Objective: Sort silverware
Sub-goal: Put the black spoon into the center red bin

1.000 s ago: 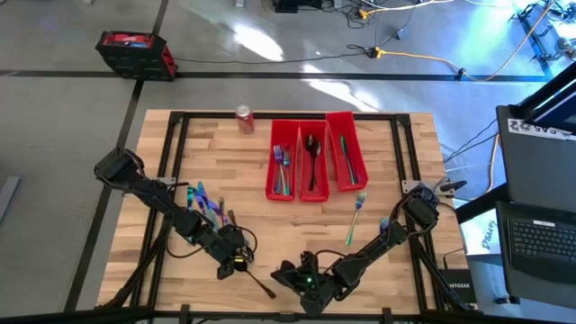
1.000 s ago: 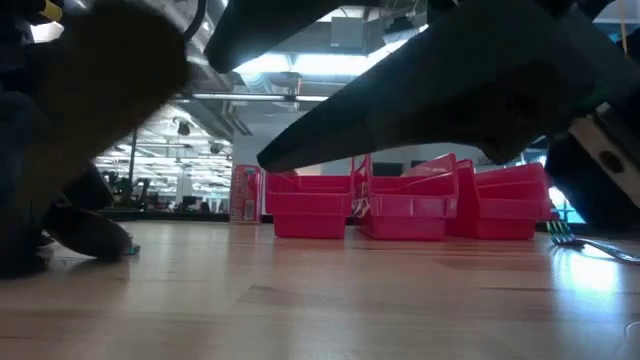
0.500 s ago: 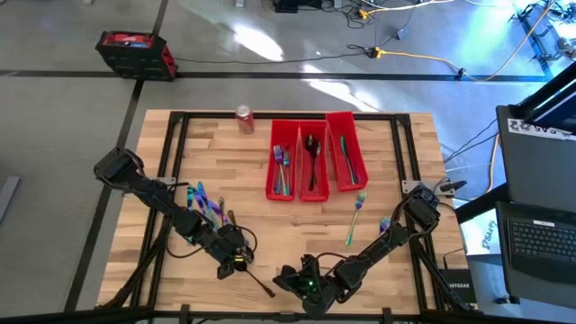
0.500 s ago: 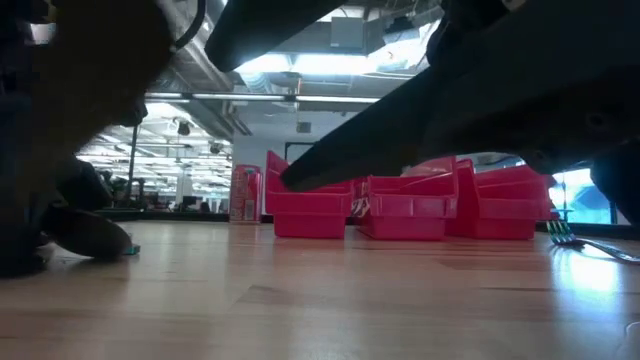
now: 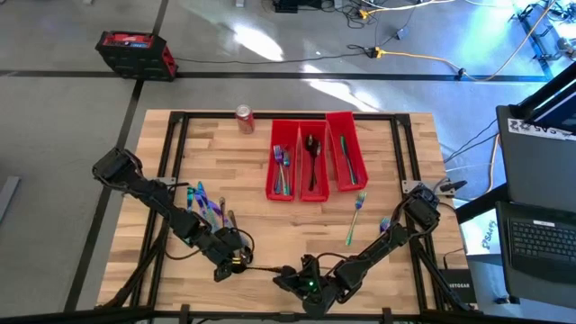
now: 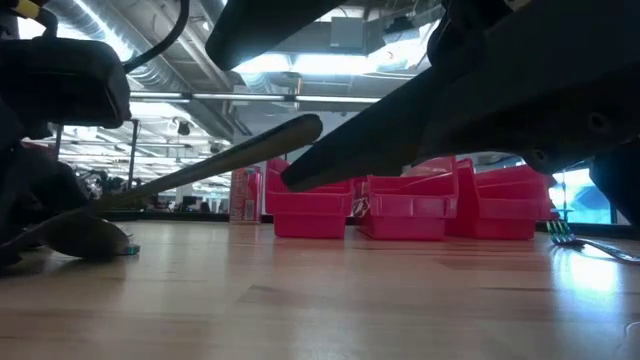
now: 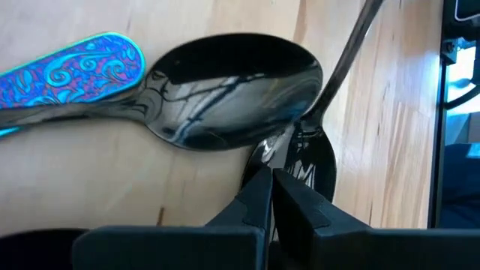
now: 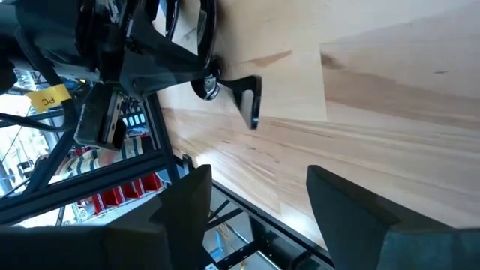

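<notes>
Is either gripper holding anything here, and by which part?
The left gripper is shut on a dark spoon, pinching its bowl. The right gripper is open and empty.

The bench (image 5: 270, 225) is pale wood planking, smooth with a faint sheen and visible grain; the bins (image 5: 313, 164) are glossy red plastic; the spoon (image 7: 232, 90) is dark polished metal, mirror-bright and reflecting the ceiling lights; a handle (image 7: 71, 71) beside it is iridescent blue-purple metal with embossed scrollwork; the left pincer (image 7: 271, 196) fingers are matt black, shut on a second dark spoon (image 7: 311, 157); the soda can (image 5: 244, 118) is shiny red metal.
</notes>
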You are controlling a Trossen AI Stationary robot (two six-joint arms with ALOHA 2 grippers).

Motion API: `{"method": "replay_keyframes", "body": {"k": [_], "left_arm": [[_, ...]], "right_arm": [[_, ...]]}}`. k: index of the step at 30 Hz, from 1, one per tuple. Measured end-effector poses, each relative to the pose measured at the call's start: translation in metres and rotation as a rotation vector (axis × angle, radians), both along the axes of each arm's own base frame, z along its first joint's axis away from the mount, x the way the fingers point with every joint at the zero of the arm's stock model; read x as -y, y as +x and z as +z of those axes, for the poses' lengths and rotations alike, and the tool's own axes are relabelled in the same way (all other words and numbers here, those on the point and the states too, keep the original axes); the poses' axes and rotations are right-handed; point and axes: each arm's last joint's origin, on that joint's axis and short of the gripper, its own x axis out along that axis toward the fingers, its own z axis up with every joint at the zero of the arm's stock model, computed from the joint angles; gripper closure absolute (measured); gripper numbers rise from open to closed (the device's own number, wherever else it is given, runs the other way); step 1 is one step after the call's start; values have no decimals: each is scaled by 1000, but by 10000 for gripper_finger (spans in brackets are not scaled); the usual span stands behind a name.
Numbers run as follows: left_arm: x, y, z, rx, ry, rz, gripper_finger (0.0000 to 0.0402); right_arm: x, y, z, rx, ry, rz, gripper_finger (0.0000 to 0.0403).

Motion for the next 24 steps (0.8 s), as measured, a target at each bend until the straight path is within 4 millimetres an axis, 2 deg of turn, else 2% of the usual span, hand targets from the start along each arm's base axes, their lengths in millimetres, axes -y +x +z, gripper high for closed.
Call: {"method": "replay_keyframes", "body": {"k": [16,24], "left_arm": [[0,0,0,0,3,0,402],[0,0,0,4,8,-3,402]], "right_arm": [[1,0,-1,-12,6,-10,197],[10,5,-3,-35,4,-27,198]]}}
